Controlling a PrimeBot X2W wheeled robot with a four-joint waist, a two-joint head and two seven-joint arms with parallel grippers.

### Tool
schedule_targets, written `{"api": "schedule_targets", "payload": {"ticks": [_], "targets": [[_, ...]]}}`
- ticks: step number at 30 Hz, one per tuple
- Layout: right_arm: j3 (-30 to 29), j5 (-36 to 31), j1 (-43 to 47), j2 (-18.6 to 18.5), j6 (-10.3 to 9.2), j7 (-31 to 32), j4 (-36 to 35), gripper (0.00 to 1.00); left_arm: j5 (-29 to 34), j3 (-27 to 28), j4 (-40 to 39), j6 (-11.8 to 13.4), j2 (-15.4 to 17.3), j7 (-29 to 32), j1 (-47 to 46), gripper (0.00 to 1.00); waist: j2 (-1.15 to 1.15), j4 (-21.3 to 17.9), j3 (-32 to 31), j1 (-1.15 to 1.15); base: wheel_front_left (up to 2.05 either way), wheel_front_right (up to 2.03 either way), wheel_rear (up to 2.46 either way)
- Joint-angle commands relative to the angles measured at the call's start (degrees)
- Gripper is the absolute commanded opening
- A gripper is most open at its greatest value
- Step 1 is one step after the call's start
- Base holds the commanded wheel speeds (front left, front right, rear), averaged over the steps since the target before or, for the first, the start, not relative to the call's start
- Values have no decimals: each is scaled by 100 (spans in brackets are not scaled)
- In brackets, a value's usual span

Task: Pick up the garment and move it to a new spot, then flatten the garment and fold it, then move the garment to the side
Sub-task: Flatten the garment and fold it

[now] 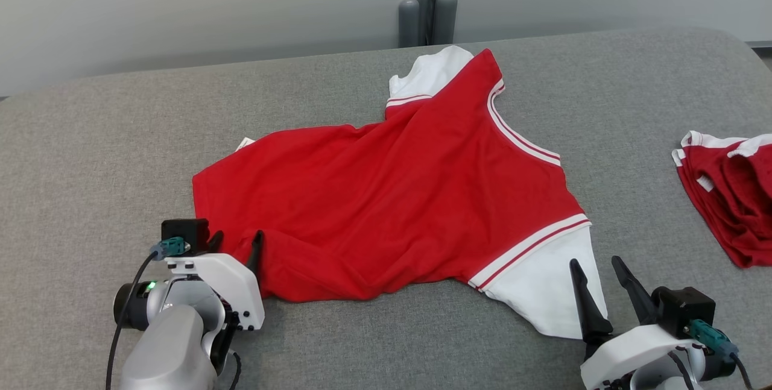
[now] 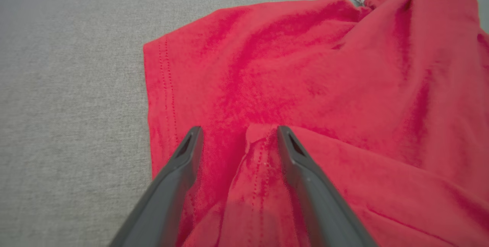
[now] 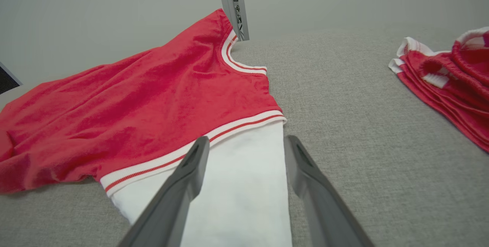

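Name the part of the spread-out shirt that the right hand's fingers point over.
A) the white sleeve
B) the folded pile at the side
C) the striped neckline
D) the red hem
A: in the right wrist view the open right hand has the near white sleeve showing between its two fingers.
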Motion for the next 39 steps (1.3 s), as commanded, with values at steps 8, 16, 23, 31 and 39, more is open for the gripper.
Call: {"api": "schedule_targets", "payload": {"ticks": [8, 16, 23, 31, 39], "targets": [[-19, -4, -15, 0, 0, 5, 34, 100, -355, -238, 85, -133, 9, 347, -121, 100, 0, -7, 1, 0, 0, 0, 0], [-30, -13, 21, 5, 0, 5, 33, 100, -623, -446, -78, -127, 9, 463, -80, 96, 0, 25, -23, 0, 0, 0, 0], [-33, 32, 38, 9, 0, 5, 56, 100, -759, -624, -308, -23, 8, 503, 105, 60, 0, 68, -65, 0, 0, 0, 0], [-46, 36, 59, 12, 0, 5, 73, 100, -854, -725, -593, 97, 7, 539, 304, 60, 0, 181, -147, 0, 0, 0, 0], [-43, 53, 84, 11, 0, 5, 86, 100, -892, -757, -953, 175, 45, 386, 483, 0, 0, 261, -214, 0, 0, 0, 0]]}}
